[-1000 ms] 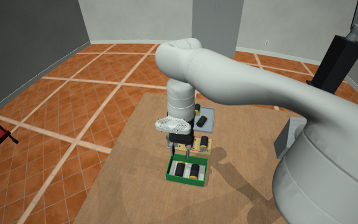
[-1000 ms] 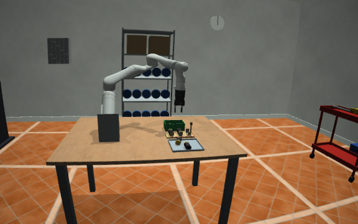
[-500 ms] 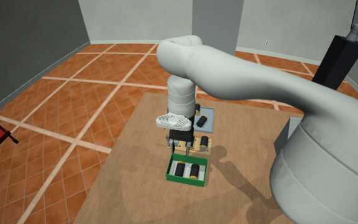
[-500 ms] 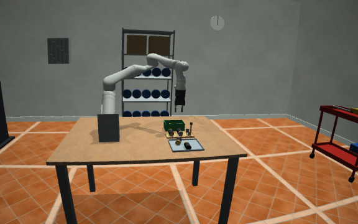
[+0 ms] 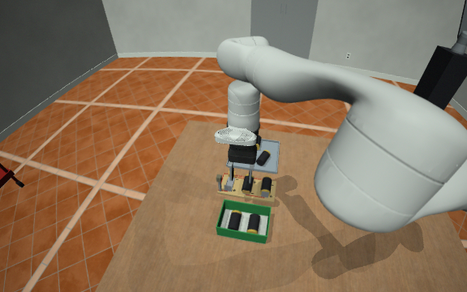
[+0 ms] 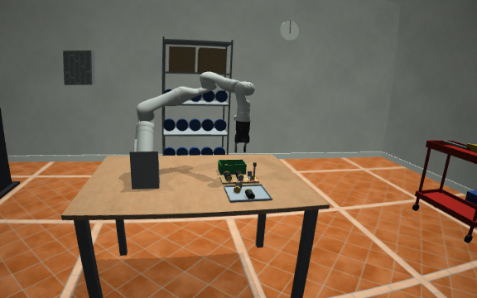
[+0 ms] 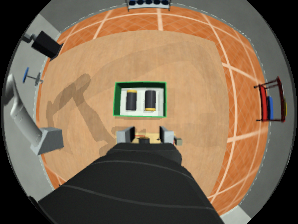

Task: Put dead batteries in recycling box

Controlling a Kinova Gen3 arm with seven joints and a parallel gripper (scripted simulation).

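My gripper (image 5: 241, 178) (image 6: 240, 149) (image 7: 147, 132) is open and empty, pointing down above the holder board (image 5: 235, 191) (image 6: 244, 180) (image 7: 155, 136). Two black batteries (image 5: 247, 185) (image 5: 266, 186) lie side by side on the board. The green recycling box (image 5: 242, 237) (image 6: 232, 168) (image 7: 165, 102) stands upright on the table and holds two batteries (image 5: 234, 221) (image 5: 254, 223) (image 7: 131, 101) (image 7: 150, 100), their yellow ends opposite ways. Two more batteries (image 6: 238, 188) (image 6: 250, 194) lie on the blue-grey tray (image 5: 274, 163) (image 6: 263, 194). I cannot tell whether the bulb is lit.
A small upright post (image 5: 219, 182) (image 6: 254, 165) stands at one end of the board, beside a grey block (image 5: 229, 186). The board lies between box and tray. The wooden table (image 5: 169, 243) (image 6: 110, 194) carries the arm's base at one side.
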